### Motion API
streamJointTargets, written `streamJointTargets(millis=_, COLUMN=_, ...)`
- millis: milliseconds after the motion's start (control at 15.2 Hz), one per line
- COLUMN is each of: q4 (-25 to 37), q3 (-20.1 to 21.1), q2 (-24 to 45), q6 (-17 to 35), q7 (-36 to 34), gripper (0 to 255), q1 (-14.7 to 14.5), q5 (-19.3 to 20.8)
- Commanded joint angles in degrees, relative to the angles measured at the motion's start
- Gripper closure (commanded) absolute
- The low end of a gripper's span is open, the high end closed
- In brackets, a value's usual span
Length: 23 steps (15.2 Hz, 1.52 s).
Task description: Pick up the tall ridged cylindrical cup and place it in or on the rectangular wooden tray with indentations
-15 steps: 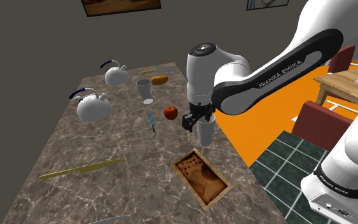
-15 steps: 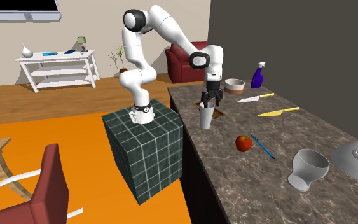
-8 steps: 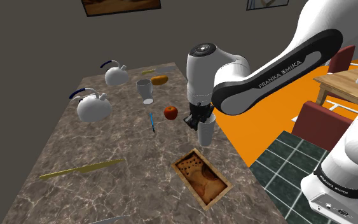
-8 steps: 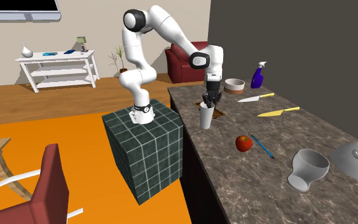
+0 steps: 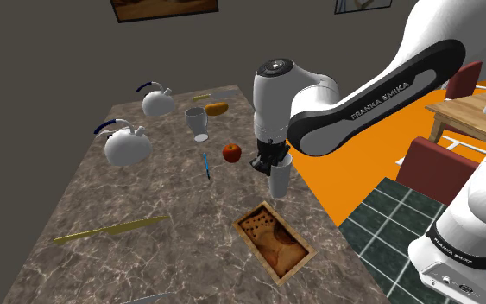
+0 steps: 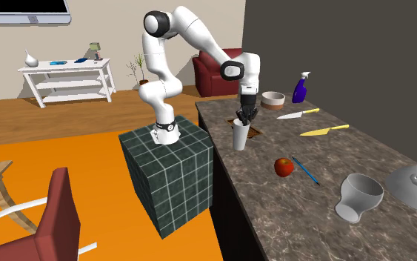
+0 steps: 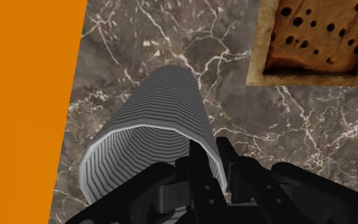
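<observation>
Black gripper (image 5: 270,162) sits at the rim of the ridged grey cup (image 5: 279,180), its 2 fingers (image 7: 227,156) seemingly pinched on the wall, 1 inside and 1 outside. That cup stands upright on the marble counter (image 5: 146,194), near the wooden tray (image 5: 277,243) but apart from it.

The ridged cup (image 7: 165,121) was pale grey, banded with fine rings. The wooden tray (image 7: 311,38) was mid-brown with a tan rim and dark round pits. The countertop (image 5: 146,199) was dark brown marble, white-veined. The apple (image 5: 231,153) was red, the floor (image 7: 25,95) flat orange, the stand (image 6: 169,170) dark green tile, and the spray bottle (image 6: 300,89) purple.
</observation>
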<state>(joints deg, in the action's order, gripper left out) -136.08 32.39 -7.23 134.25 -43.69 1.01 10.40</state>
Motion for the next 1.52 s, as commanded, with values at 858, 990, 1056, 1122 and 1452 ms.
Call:
streamJointTargets(millis=858, q4=5.85, q3=-1.66, q2=-5.94, q6=-10.55, q7=5.14, gripper=255, q1=-1.01, q5=-4.96)
streamJointTargets(millis=990, q4=6.89, q3=-1.89, q2=-6.54, q6=-12.08, q7=5.67, gripper=255, q1=-1.09, q5=-5.36)
streamJointTargets(millis=1056, q4=7.43, q3=-2.00, q2=-6.81, q6=-12.84, q7=5.91, gripper=255, q1=-1.12, q5=-5.55)
streamJointTargets(millis=1122, q4=7.97, q3=-2.11, q2=-7.07, q6=-13.60, q7=6.15, gripper=255, q1=-1.15, q5=-5.72)
streamJointTargets(millis=1452, q4=10.86, q3=-2.60, q2=-8.14, q6=-17.37, q7=7.20, gripper=255, q1=-1.24, q5=-6.40)
